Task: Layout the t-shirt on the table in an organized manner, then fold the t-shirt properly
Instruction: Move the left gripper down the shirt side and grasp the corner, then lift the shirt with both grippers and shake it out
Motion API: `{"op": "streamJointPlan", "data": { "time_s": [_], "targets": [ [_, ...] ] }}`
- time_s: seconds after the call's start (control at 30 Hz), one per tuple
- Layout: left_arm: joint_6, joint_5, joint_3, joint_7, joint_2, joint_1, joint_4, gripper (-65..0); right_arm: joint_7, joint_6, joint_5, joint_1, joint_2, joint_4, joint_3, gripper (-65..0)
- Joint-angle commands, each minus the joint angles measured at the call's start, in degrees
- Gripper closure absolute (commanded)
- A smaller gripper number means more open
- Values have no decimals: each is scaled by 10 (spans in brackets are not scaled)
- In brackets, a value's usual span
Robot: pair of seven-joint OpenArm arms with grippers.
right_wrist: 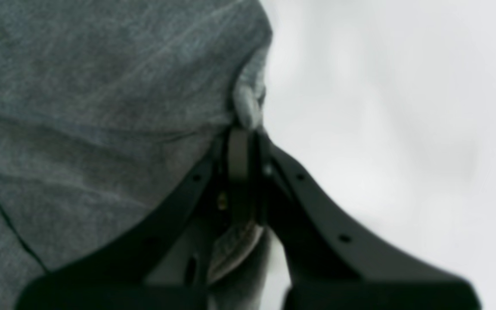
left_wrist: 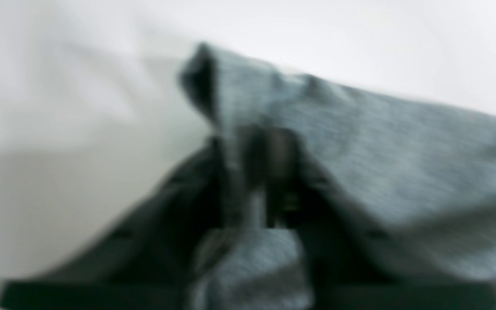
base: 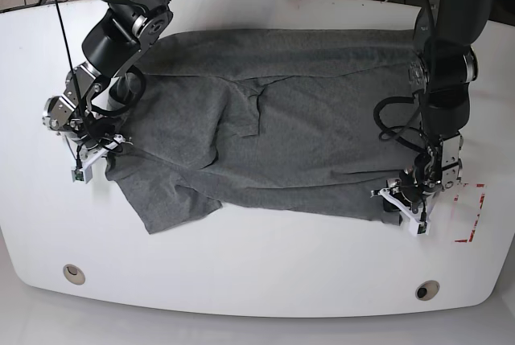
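The shirt [base: 282, 120] lies rumpled across the table [base: 257, 281], stopping short of its far edge. The left gripper [left_wrist: 269, 172] pinches the near hem toward one side edge; the right gripper [right_wrist: 243, 142] pinches cloth toward the opposite side edge, likely to pull it flat.

A soft, matt heather-grey knit cotton t-shirt [base: 282, 128] lies wrinkled on a smooth, glossy white table [base: 241, 273], which carries two round shiny metal grommets [base: 74, 273] near its front edge, below the shirt.
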Motion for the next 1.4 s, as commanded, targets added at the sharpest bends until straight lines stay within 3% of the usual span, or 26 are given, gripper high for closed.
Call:
{"op": "streamJointPlan", "data": {
  "time_s": [0.0,0.37,0.57,0.8,1.03,1.37],
  "targets": [
    [23,1,15,-7,-2,-9,9,0,8,1,6,13,8,9,-3,0],
    [24,-3,9,-3,-3,1,65,0,6,1,5,13,8,40,-5,0],
    [20,-2,-25,60,-9,40,183,0,-17,1,5,8,7,107,-18,0],
    [-33,-2,-34,139,-30,95,343,0,-45,1,6,-15,8,200,-75,0],
    [-39,-2,-63,202,-30,129,468,0,-46,1,6,-36,7,257,-129,0],
    [-61,-2,-82,273,-30,127,607,0,-75,1,6,-6,11,296,-147,0]
  ]
}}
